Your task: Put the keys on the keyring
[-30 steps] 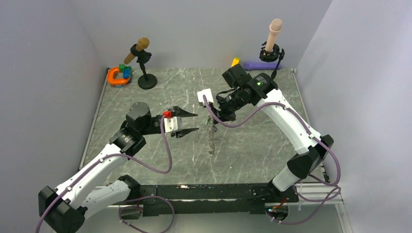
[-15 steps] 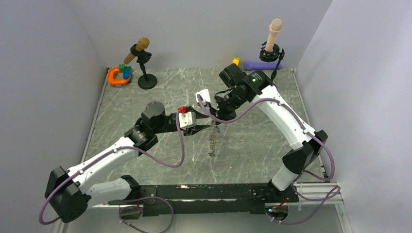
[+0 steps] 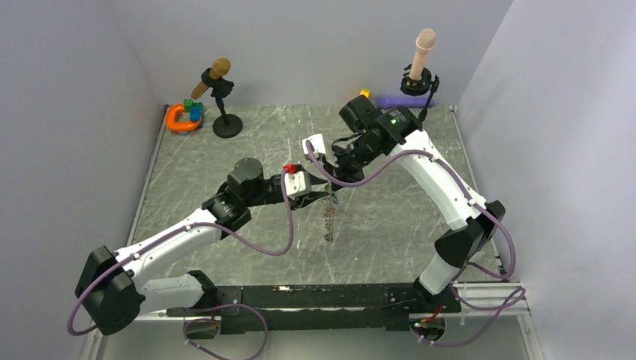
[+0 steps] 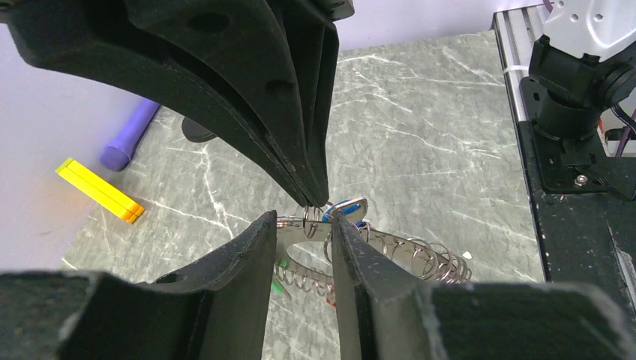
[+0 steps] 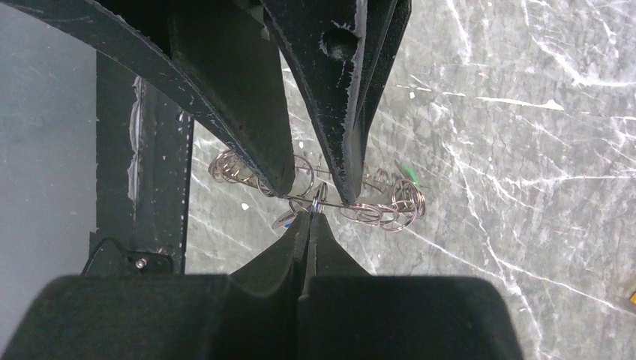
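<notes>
The grey keyring [image 3: 328, 221] hangs in a narrow loop from my right gripper [image 3: 335, 189] above the middle of the table. That gripper [image 5: 310, 214] is shut on one small loop at the ring's top. My left gripper [image 3: 324, 196] has come in from the left. Its jaws [image 4: 303, 220] stand apart on either side of the ring's band [image 4: 420, 255], right under the right fingertips [image 4: 315, 196]. A blue key [image 4: 346, 208] sits on the ring beside the grip. A green key [image 4: 279, 264] and a red key [image 4: 330, 302] hang lower on the ring.
An orange C-shaped toy [image 3: 180, 118] and a stand with a brown-tipped rod [image 3: 223, 112] are at the back left. A yellow block [image 4: 101, 191], a purple cylinder [image 4: 127, 139] and a peg on a black holder [image 3: 421, 67] are at the back right.
My left arm has reached right to the top of the hanging ring, and its jaws have narrowed around the band. The right gripper has drifted slightly and stayed shut on the ring.
</notes>
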`<action>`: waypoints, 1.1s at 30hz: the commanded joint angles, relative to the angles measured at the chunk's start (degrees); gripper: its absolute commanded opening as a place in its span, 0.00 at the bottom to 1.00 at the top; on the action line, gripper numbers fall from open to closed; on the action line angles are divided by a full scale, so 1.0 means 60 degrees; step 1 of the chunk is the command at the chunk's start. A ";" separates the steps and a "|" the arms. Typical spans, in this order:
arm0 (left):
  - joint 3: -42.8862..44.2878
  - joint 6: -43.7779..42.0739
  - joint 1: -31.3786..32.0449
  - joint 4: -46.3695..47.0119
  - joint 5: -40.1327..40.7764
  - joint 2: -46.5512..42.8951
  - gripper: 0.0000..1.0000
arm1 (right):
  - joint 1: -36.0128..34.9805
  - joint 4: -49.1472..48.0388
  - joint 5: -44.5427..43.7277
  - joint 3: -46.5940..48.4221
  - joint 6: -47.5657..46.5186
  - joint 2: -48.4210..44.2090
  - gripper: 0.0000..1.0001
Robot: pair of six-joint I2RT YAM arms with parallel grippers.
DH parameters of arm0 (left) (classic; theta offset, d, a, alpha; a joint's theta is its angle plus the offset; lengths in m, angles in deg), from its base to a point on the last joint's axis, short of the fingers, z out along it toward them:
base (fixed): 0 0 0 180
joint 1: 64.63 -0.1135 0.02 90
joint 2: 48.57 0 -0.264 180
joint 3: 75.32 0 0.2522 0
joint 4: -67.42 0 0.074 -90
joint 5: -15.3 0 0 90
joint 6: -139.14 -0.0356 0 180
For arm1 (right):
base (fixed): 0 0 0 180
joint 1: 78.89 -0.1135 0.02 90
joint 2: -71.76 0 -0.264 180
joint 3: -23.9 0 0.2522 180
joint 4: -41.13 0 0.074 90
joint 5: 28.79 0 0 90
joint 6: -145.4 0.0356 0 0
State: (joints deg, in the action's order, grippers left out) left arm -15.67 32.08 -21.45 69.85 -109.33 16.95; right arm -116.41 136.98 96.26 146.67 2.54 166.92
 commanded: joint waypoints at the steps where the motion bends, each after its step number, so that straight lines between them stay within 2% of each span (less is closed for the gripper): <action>1: -0.0069 0.0059 0.0046 0.0464 0.0082 -0.0039 0.37 | 0.0043 0.0037 0.0445 0.0377 0.0150 -0.0146 0.00; 13: 0.0376 -0.0239 0.0068 -0.0242 -0.0299 0.0182 0.22 | 0.0046 0.0020 0.0505 0.0318 0.0166 -0.0250 0.00; 17: 0.0432 -0.0288 0.0065 -0.0337 -0.0419 0.0184 0.10 | 0.0043 0.0022 0.0532 0.0318 0.0157 -0.0245 0.00; 21: 0.0503 -0.0218 0.0059 -0.0328 -0.0439 0.0199 0.09 | 0.0043 0.0017 0.0546 0.0278 0.0149 -0.0258 0.00; 26: 0.0507 -0.0082 0.0057 -0.0215 -0.0488 0.0199 0.14 | 0.0045 -0.0007 0.0536 0.0201 0.0167 -0.0289 0.00; 27: 0.0511 -0.0057 0.0062 -0.0197 -0.0522 0.0199 0.12 | 0.0061 0.0000 0.0531 0.0201 0.0168 -0.0292 0.00; 29: 0.0524 0.0000 0.0060 -0.0152 -0.0629 0.0225 0.00 | 0.0039 -0.0024 0.0538 0.0201 0.0181 -0.0288 0.00; 33: 0.0314 0.0306 0.0055 0.0251 -0.0671 0.0127 0.00 | 0.0042 -0.0080 0.0560 0.0159 0.0231 -0.0317 0.00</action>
State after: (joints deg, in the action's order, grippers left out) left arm -15.19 31.93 -21.40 67.16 -110.64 18.04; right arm -116.41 137.68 97.77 146.67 3.09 166.92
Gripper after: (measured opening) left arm 0.012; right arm 0.009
